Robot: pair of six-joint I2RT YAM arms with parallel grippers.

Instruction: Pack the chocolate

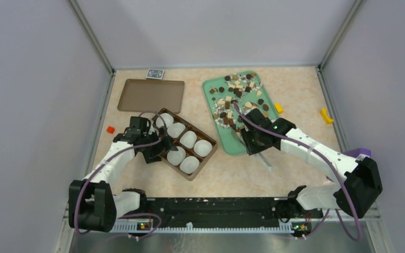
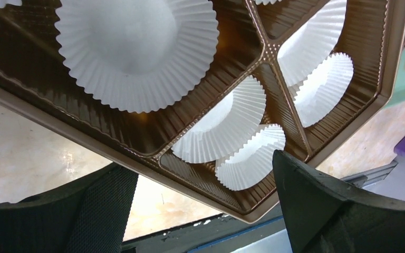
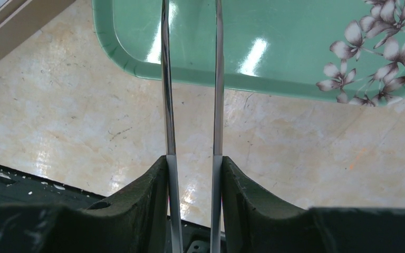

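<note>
The chocolate [image 1: 237, 97], several small dark, tan and cream pieces, lies scattered over the far half of a green flowered tray [image 1: 225, 143]. My right gripper [image 1: 256, 141] hovers at the tray's near edge, shut on metal tongs [image 3: 165, 95]. Both blades run up over the green tray [image 3: 274, 42], and their tips are cut off by the top of the right wrist view. A brown compartment box [image 1: 192, 176] holds white paper cups [image 1: 189, 138]. My left gripper [image 1: 161, 143] stands open at the box's left edge. From the left wrist, the box rim [image 2: 84, 142] crosses between the fingers [image 2: 105, 211].
A flat brown lid [image 1: 151, 95] and a small card box [image 1: 155, 74] lie at the back left. A red block [image 1: 111, 129] sits by the left wall. Two yellow blocks [image 1: 278, 108] [image 1: 326, 116] lie right of the tray. A purple object [image 1: 361, 153] is near the right arm.
</note>
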